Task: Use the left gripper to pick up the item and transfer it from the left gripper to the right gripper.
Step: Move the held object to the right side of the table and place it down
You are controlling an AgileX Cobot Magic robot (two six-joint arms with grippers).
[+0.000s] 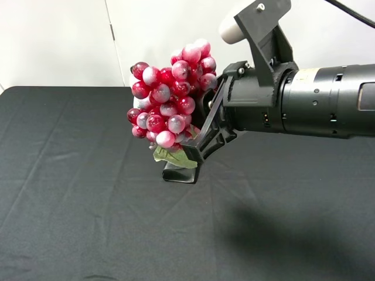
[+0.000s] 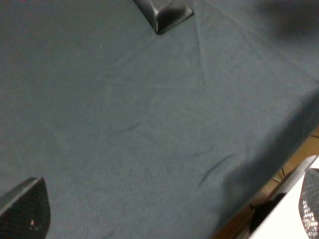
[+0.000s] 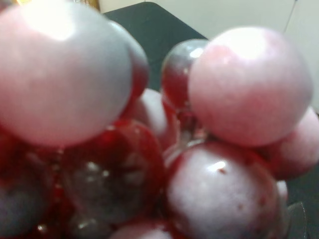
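The bunch of glossy red-purple grapes point(image 1: 170, 99) with its green leaf point(image 1: 173, 156) hangs in the air above the black tablecloth, at the middle back of the table. My right gripper point(image 1: 202, 132) reaches in from the right and is shut on the bunch. In the right wrist view the grapes point(image 3: 149, 129) fill the picture and hide the fingers. My left gripper point(image 2: 167, 209) is out of the exterior view. In its wrist view the two fingertips point(image 2: 25, 209) stand wide apart and empty above the cloth.
A black glasses case point(image 1: 180, 173) lies on the cloth under the held bunch, partly hidden by it; its end shows in the left wrist view point(image 2: 167, 14). The black cloth point(image 1: 82, 199) covers the table. The table's edge point(image 2: 269, 169) and the floor show in the left wrist view.
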